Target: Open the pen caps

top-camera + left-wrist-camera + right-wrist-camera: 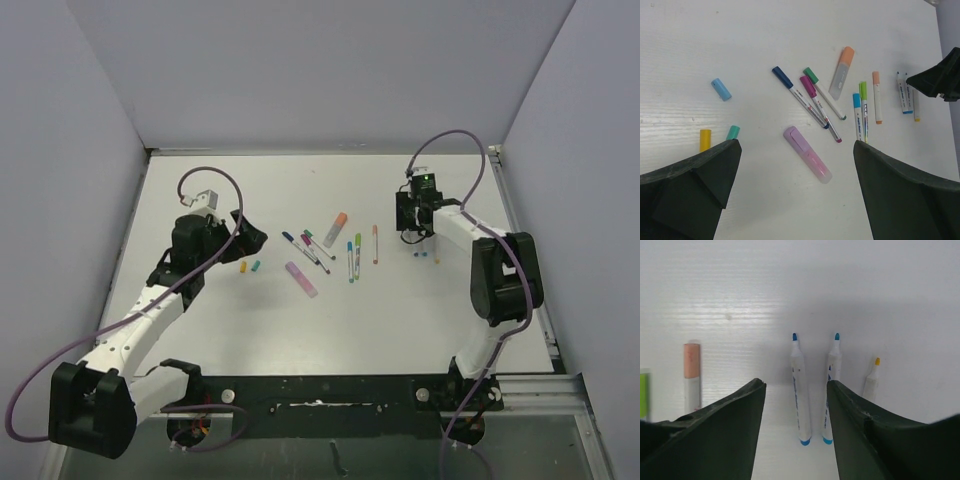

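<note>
The right gripper (796, 385) gapes, an uncapped blue pen (800, 400) between its fingers. The left gripper (796, 147), likewise apart, sits beside a yellow cap (705, 139).

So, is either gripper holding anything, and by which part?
Nothing held. The left gripper and right gripper are open and empty; blue pens lie loose below the right.

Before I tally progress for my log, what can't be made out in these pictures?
Yellow-tipped pen: right wrist view, barrel hidden behind the right pincer's finger.
Green-capped pen: same view, cut off by the left edge.
Yellow cap, teal cap: left wrist view, lower ends behind the left pincer's finger.
</note>
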Robot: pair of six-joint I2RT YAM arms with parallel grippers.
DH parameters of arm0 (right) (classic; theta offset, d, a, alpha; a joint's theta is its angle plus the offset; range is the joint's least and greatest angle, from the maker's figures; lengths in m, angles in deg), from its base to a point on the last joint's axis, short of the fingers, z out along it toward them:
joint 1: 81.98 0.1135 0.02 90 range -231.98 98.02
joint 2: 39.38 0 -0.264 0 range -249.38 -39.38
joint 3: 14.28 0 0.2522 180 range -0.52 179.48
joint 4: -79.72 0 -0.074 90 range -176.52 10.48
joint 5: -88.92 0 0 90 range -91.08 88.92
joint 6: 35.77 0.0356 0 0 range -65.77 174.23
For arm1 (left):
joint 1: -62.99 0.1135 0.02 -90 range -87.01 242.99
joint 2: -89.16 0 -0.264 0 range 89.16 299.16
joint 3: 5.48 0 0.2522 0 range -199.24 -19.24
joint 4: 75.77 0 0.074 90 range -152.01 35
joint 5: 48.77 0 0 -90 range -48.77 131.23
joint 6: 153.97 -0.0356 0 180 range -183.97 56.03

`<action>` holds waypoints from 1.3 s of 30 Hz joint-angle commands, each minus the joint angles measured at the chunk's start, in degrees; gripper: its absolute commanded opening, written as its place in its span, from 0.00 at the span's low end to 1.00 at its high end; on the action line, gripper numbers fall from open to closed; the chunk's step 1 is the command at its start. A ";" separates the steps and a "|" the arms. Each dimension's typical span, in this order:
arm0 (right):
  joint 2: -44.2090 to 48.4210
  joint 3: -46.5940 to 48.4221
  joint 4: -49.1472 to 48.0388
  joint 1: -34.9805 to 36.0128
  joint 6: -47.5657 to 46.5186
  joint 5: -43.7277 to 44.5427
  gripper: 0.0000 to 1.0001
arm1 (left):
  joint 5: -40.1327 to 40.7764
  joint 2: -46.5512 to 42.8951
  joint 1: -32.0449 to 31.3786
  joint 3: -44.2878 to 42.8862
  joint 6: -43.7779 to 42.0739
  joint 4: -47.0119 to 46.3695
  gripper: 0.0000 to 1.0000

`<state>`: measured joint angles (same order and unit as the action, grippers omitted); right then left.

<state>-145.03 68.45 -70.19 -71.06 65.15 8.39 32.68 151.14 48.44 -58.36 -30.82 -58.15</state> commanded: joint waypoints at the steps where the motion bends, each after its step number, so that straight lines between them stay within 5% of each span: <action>1: 6.55 1.14 -1.60 3.37 -1.28 0.97 0.56 | -1.24 -2.68 -0.11 1.43 3.04 -6.68 0.98; 16: 3.65 -0.12 1.88 12.78 6.89 2.82 0.66 | -2.12 -6.89 -0.06 3.96 3.59 -7.11 0.98; 33: -0.77 -0.87 2.88 13.08 9.65 0.55 0.64 | -1.91 -7.35 -0.11 4.57 3.91 -7.45 0.98; 39: -2.91 -0.25 2.75 13.07 9.65 -0.80 0.56 | -1.83 -7.24 -0.12 4.57 4.08 -7.72 0.98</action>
<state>-147.21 67.09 -67.02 -58.28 74.50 8.55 31.37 144.97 48.44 -53.55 -27.08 -62.21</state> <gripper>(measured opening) 0.588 0.976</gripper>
